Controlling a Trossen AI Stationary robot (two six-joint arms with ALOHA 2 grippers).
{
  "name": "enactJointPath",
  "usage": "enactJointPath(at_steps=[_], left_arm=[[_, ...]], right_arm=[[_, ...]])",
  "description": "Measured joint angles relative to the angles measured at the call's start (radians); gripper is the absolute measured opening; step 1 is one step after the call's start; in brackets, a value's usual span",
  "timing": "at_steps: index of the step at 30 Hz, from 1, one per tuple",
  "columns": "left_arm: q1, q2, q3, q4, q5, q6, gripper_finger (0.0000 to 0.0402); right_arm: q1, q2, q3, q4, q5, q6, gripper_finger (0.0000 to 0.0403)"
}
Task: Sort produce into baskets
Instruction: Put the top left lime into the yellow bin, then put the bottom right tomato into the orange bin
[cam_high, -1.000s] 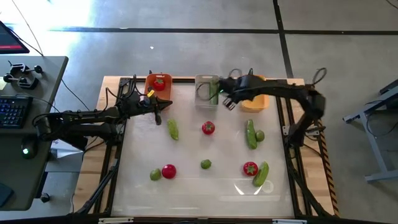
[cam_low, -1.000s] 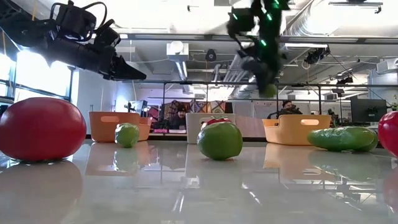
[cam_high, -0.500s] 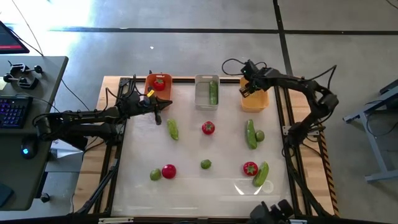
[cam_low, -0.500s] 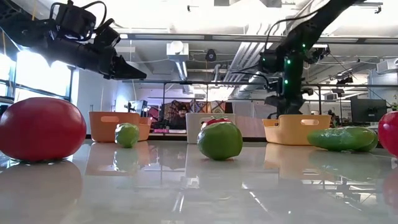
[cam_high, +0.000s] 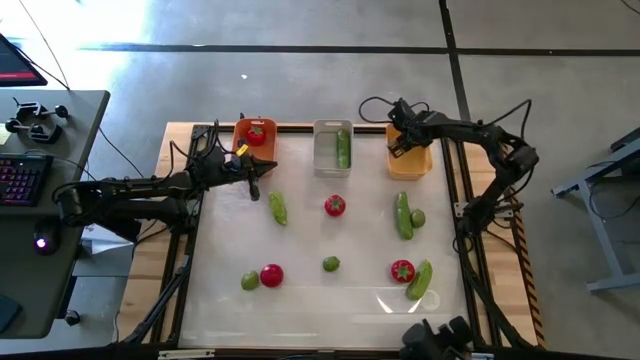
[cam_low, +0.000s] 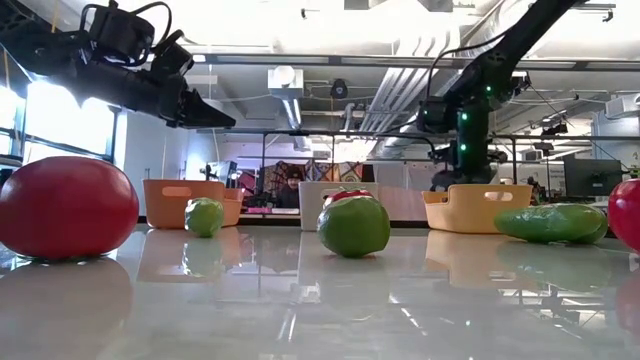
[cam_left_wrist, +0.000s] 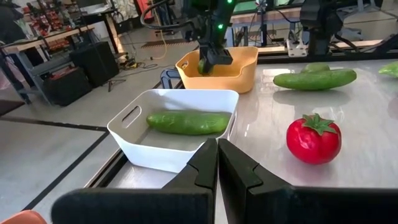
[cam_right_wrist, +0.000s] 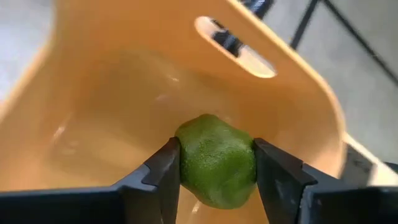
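Only by right wrist view: right gripper (cam_right_wrist: 216, 163) clamping lime (cam_right_wrist: 216, 158) over yellow-orange basket (cam_right_wrist: 112, 93).

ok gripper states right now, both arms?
Left gripper: shut, empty, hanging near the orange-red bin.
Right gripper: shut on a lime, inside the yellow-orange bin.

The white table (cam_high: 330, 300) carries three baskets along its far edge: the orange-red basket (cam_high: 256, 135), the pale grey basket (cam_high: 333, 146) beside it, and the yellow-orange basket (cam_high: 409, 158) beyond that. Nearer than the grey basket lie three tomatoes (cam_high: 335, 205), three loose cucumbers (cam_high: 403, 215) and three limes (cam_high: 331, 264), scattered apart; one lime (cam_high: 418, 217) touches a cucumber.
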Motion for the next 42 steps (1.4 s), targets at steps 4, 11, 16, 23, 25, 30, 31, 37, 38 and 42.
enactJointPath(at_steps=[4,11,16,23,25,30,31,37,38,42], left_arm=[[0.0,0.0,0.0,-0.002,0.0,0.001,0.0],[0.0,0.0,0.0,-0.009,0.0,0.0,0.0],[0.0,0.0,0.0,-0.012,0.0,0.0,0.0],[0.0,0.0,0.0,-0.012,0.0,-0.002,0.0],[0.0,0.0,0.0,-0.012,0.0,-0.008,0.0],[0.0,0.0,0.0,-0.013,0.0,-0.008,0.0],[0.0,0.0,0.0,-0.013,0.0,-0.008,0.0],[0.0,0.0,0.0,-0.017,0.0,-0.008,0.0],[0.0,0.0,0.0,-0.018,0.0,-0.008,0.0],[0.0,0.0,0.0,-0.02,0.0,0.003,0.0]], right_arm=[[0.011,0.0,0.0,-0.021,0.036,-0.008,0.0168],[0.041,0.0,0.002,-0.025,0.054,-0.006,0.0252],[0.069,-0.002,0.041,-0.07,0.085,-0.026,0.0289],[0.152,-0.065,0.114,-0.157,0.104,-0.024,0.0267],[0.2,-0.101,0.116,-0.185,0.051,-0.031,0.0256],[0.364,-0.179,0.115,-0.28,-0.117,0.046,0.0241],[0.409,-0.191,0.115,-0.3,-0.136,0.071,0.0241],[0.693,-0.206,0.115,-0.432,-0.229,0.277,0.0241],[0.738,-0.206,0.115,-0.455,-0.254,0.333,0.0241],[0.912,-0.206,0.115,-0.523,-0.332,0.584,0.0241]])
